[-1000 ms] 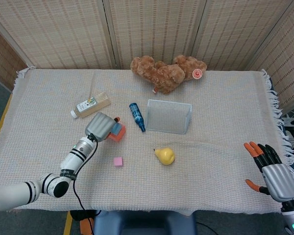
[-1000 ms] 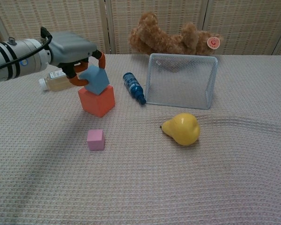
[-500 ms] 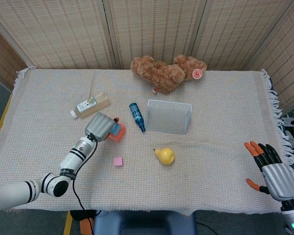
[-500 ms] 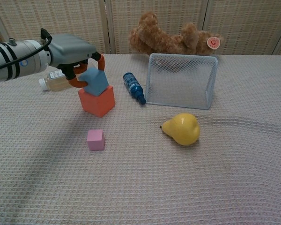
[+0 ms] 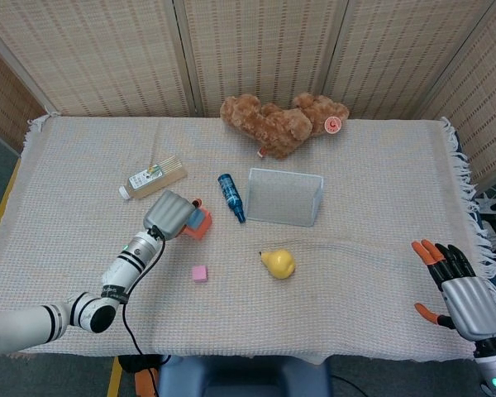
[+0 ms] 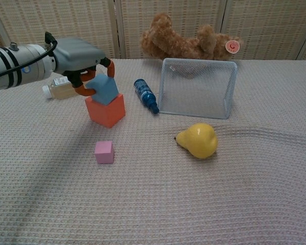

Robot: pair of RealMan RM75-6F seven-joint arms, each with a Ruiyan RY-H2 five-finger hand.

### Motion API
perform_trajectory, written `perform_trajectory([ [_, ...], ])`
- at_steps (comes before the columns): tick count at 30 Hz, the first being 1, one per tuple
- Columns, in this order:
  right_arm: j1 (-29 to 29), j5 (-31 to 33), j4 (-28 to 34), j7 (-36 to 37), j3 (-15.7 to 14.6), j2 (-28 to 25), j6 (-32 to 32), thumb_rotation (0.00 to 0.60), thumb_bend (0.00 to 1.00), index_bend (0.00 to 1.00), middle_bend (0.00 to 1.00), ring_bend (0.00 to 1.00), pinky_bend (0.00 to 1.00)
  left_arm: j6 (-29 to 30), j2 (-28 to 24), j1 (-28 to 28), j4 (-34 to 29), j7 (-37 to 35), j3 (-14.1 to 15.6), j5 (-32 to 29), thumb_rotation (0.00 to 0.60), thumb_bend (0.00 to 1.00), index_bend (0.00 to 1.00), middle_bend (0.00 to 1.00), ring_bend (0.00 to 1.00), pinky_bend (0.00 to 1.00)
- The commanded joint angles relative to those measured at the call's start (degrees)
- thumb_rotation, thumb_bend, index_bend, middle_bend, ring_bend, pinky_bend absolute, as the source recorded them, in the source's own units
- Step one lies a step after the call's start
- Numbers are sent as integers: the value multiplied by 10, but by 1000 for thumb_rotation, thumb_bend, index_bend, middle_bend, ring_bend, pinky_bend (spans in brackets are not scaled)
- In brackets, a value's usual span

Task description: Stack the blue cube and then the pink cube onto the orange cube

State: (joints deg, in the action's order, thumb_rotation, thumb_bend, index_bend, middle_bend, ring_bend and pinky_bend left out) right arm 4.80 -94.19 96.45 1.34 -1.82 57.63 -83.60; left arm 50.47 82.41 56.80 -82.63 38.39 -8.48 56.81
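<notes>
Blue cube (image 6: 103, 88) sits tilted on the orange cube (image 6: 106, 109).
Our left hand (image 6: 77, 55) fingers (image 6: 109, 67) grip it; our right hand (image 5: 461, 287) fingers are spread; the pink cube (image 6: 104, 152) lies nearby.

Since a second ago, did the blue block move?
Yes, slightly. In the chest view the blue cube, held by the left hand, has sunk closer onto the orange cube.
</notes>
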Motion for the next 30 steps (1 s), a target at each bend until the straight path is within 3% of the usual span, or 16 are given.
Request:
perform_trajectory([
  [1,0,0,0,1,0,0,0,600,81,0,0,0,0,3,0,0,1,-10,-1,7,600,346,178,864,928,998],
  [11,-2,-2,0,2,0,-1,-3,600,81,0,0,0,0,4,-3,0,-4,-19,1,7,600,345,143,868,928,1000],
  [18,-2,-4,-1,2,0,-1,-4,600,80,0,0,0,0,23,-27,-12,-42,-21,7,19,600,345,143,884,928,1000],
  [24,-4,-10,0,3,-3,-2,-8,600,81,0,0,0,0,99,-104,-102,-150,-110,73,131,600,345,149,903,936,1000],
  [30,-4,-23,4,-3,-9,1,-8,600,81,0,0,0,0,107,-126,-160,-177,-189,144,220,600,339,181,940,960,1000],
])
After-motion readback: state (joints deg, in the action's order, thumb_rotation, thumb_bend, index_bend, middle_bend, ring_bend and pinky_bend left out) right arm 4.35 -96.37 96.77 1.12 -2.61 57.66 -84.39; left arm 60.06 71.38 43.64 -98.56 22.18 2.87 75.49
